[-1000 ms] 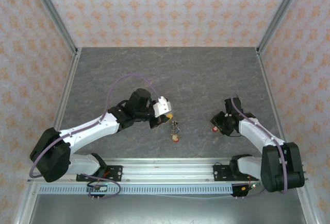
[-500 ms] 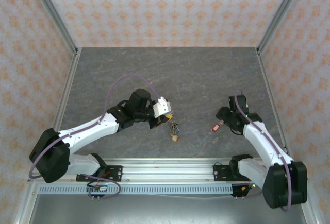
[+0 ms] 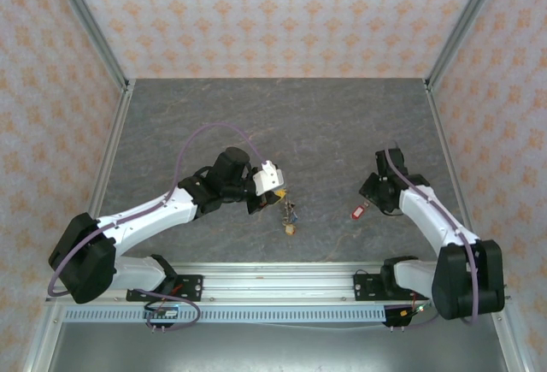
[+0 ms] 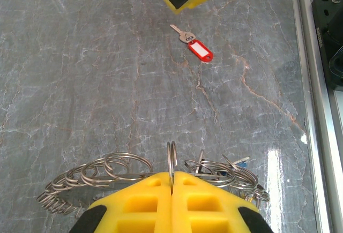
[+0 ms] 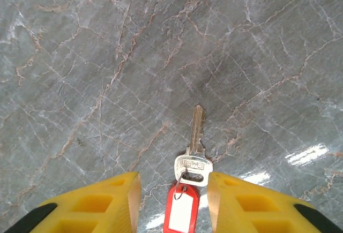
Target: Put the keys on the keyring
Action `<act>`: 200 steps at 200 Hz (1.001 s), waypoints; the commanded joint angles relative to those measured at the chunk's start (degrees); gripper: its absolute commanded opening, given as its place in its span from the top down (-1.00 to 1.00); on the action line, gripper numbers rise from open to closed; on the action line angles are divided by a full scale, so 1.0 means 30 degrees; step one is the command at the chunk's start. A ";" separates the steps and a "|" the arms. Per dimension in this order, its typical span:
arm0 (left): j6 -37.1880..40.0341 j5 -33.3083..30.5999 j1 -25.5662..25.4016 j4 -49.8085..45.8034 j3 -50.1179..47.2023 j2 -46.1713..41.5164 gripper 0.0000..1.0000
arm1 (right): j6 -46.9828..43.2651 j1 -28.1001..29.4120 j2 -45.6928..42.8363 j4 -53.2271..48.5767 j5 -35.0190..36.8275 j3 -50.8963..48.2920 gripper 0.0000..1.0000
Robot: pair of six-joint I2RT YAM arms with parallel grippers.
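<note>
Marble table (image 5: 80, 56); key (image 5: 196, 131) below right claw (image 5: 172, 179), red tag (image 5: 182, 214) cropped.

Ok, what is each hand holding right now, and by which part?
The left hand pinches the keyring by its rim. The right hand holds nothing: it is open, raised clear of the red-tagged key.

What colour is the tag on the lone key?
The plastic key tag is red with a white label; clearest in right wrist view.
</note>
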 commanded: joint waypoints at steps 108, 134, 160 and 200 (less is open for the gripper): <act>0.0126 0.0472 -0.0110 0.0648 0.0842 0.0076 1.00 | -0.1916 0.0521 0.3716 -0.2337 -0.0491 0.1821 0.54; 0.0101 0.0435 -0.0095 0.0672 0.0758 -0.0004 1.00 | -0.2002 0.0521 0.4123 -0.2410 -0.0589 0.1983 0.55; 0.0107 0.0415 -0.0109 0.0657 0.0752 -0.0009 1.00 | -0.2075 0.0522 0.4492 -0.2462 -0.0843 0.2158 0.68; 0.0140 0.0435 -0.0096 0.0621 0.0832 0.0085 1.00 | -0.2164 0.0521 0.4299 -0.2599 -0.0653 0.2121 0.74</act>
